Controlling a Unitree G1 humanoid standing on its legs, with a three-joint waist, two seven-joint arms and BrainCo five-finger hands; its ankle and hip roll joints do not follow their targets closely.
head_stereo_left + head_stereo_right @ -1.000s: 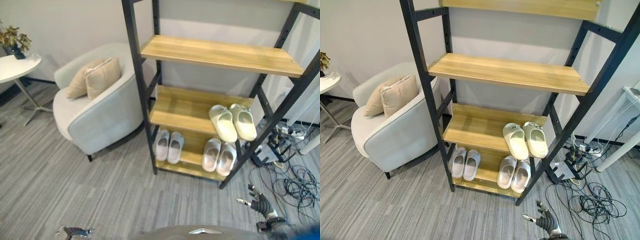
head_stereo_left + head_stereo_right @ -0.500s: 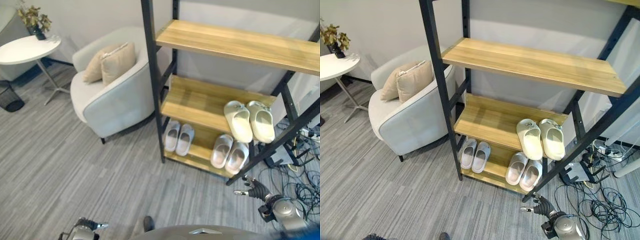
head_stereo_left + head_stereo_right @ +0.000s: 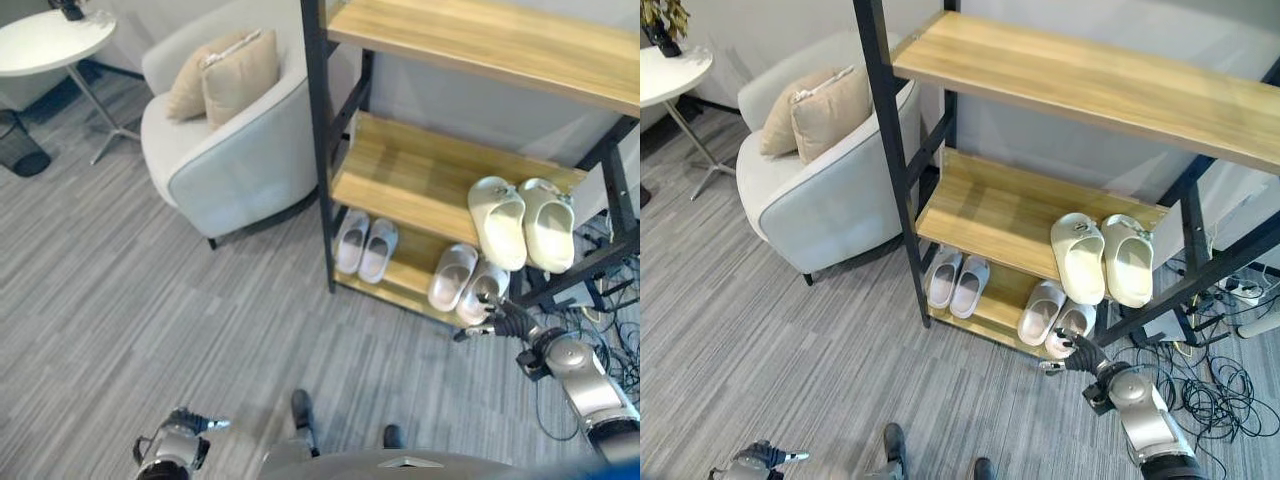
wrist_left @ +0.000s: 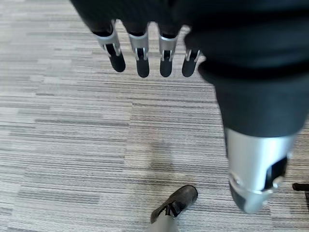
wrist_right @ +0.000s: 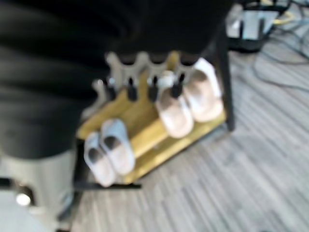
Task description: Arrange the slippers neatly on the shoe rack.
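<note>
Reaching toward the bottom shelf is the step in hand, as I judge it. From the left eye view: my right hand (image 3: 497,317) sits low at the front of the shoe rack (image 3: 318,150), just beside the pinkish slippers (image 3: 466,283) on the lowest shelf. A pale grey pair (image 3: 364,248) lies on that shelf nearer the armchair (image 3: 225,170), and a cream pair (image 3: 524,222) rests on the shelf above. My left hand (image 3: 190,424) hangs low over the carpet, well apart from the rack.

Right eye view: same layout; all three pairs are on the rack.

Left wrist view: fingers (image 4: 140,53) straight, holding nothing, carpet below.

Right wrist view: fingers (image 5: 152,82) extended and empty, with the pinkish pair just past them.

Next move, in my judgement: close on the nearer pinkish slipper and square it with its mate.
</note>
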